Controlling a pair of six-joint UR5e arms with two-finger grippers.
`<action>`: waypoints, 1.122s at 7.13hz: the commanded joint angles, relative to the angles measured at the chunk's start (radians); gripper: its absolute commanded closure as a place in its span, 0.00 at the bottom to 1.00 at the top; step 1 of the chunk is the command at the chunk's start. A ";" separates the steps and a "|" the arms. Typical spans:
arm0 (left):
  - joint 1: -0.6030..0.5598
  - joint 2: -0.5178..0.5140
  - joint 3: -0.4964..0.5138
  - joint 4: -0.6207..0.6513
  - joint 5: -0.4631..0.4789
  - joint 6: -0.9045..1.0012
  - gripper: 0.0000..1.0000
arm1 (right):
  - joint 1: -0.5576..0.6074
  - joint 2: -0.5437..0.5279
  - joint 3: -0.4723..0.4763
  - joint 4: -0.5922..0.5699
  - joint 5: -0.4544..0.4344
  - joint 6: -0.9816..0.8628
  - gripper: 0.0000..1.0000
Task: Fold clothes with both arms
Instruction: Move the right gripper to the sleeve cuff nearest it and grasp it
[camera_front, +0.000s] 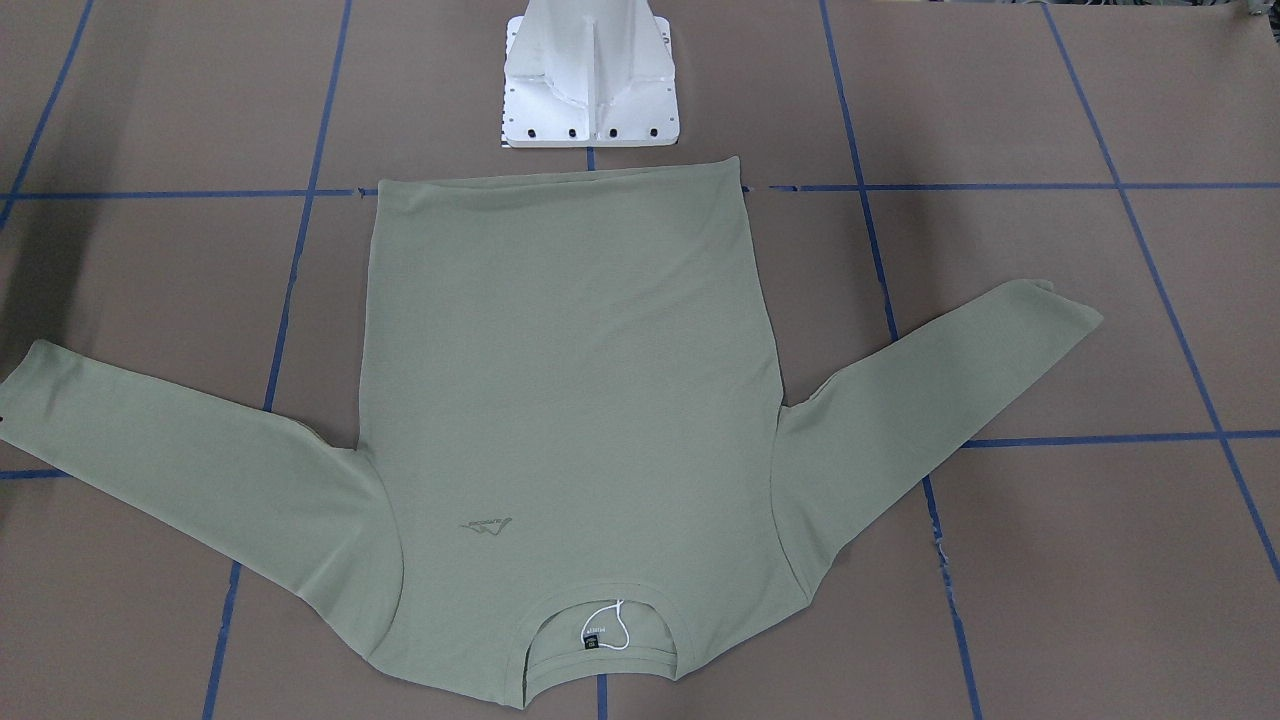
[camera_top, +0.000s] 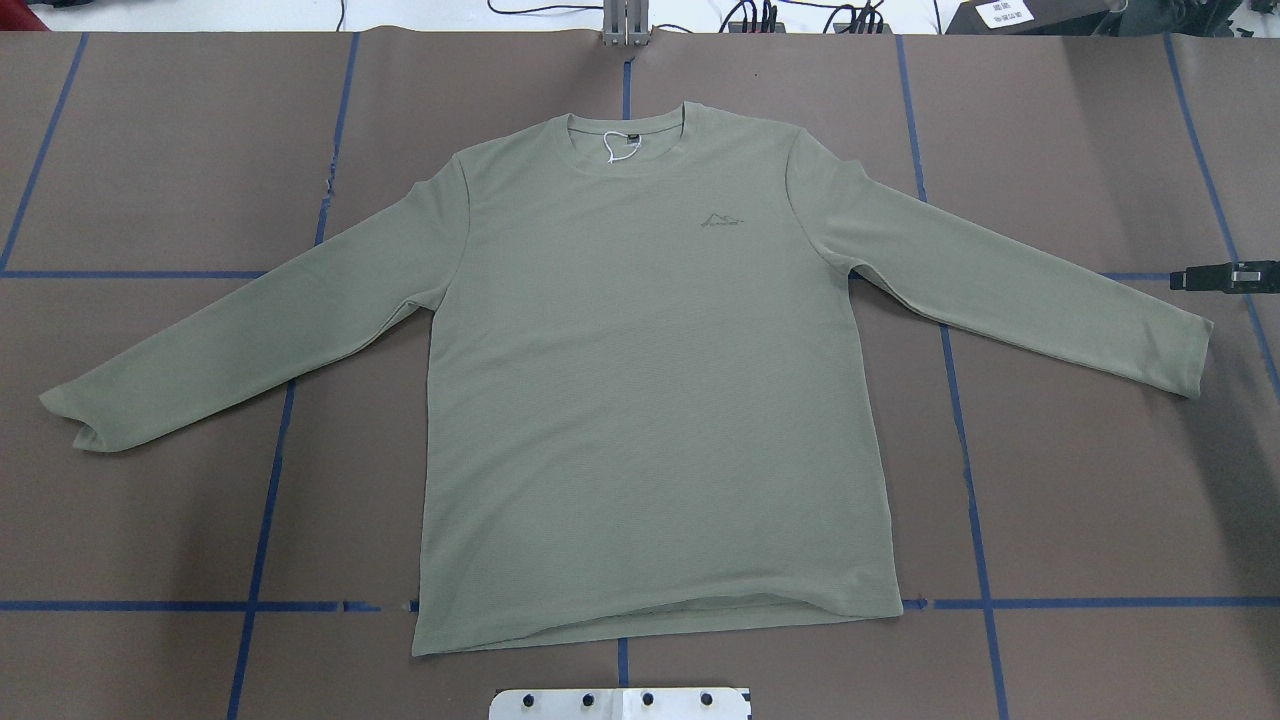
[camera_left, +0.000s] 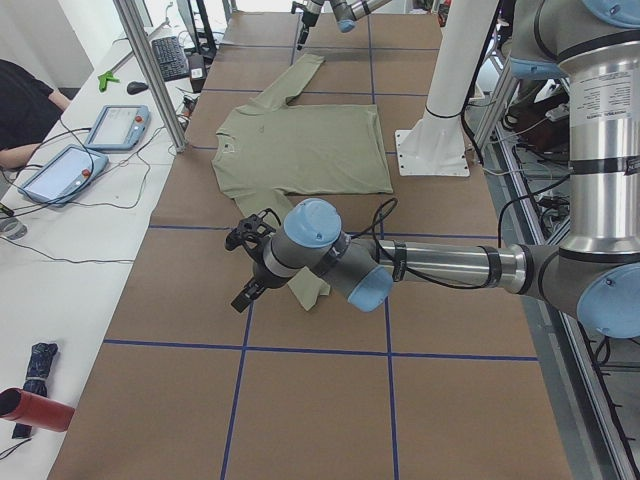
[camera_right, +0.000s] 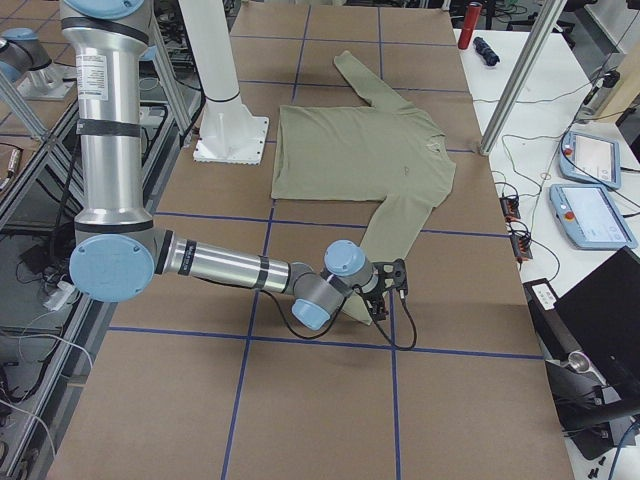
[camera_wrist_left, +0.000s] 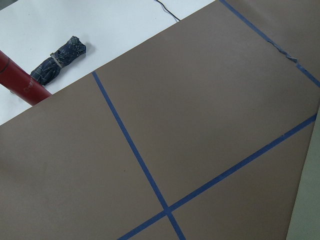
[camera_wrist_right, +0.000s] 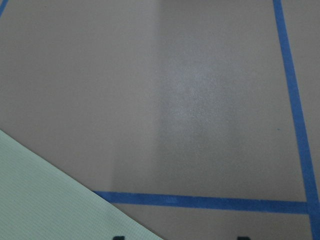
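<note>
— Front view: where do we see the shirt (camera_front: 570, 400)?
— Flat mid-frame, sleeves spread. Overhead, right gripper (camera_top: 1212, 276) at the right edge, near a cuff, not touching; jaws unclear.
— Left-side view?
— Left gripper (camera_left: 243, 270) centre-left by the other cuff; we can't tell its jaws.

Location type: robotics laboratory. Indicators:
- A work table (camera_top: 150, 150) covered in brown paper and marked with a blue tape grid (camera_top: 980, 603).
- A white pedestal base (camera_front: 590, 90) bolted at the table's 6 o'clock edge in the overhead view, with cables (camera_top: 800, 15) at 12 o'clock.
- The industrial left arm (camera_left: 440, 262) and right arm (camera_right: 215, 262).
- An aluminium frame post (camera_left: 150, 70).
- Teach pendants (camera_left: 118, 126) and a keyboard (camera_left: 170, 58) on a white side bench (camera_left: 60, 250).
</note>
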 joint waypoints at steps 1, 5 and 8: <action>0.000 0.000 0.002 0.000 0.000 0.000 0.00 | -0.020 -0.005 -0.023 0.012 -0.011 0.000 0.32; 0.000 0.000 0.003 0.000 0.000 0.002 0.00 | -0.038 -0.031 -0.029 0.024 -0.023 -0.003 0.41; 0.000 0.000 0.006 0.000 0.000 0.002 0.00 | -0.043 -0.026 -0.038 0.023 -0.034 -0.005 0.59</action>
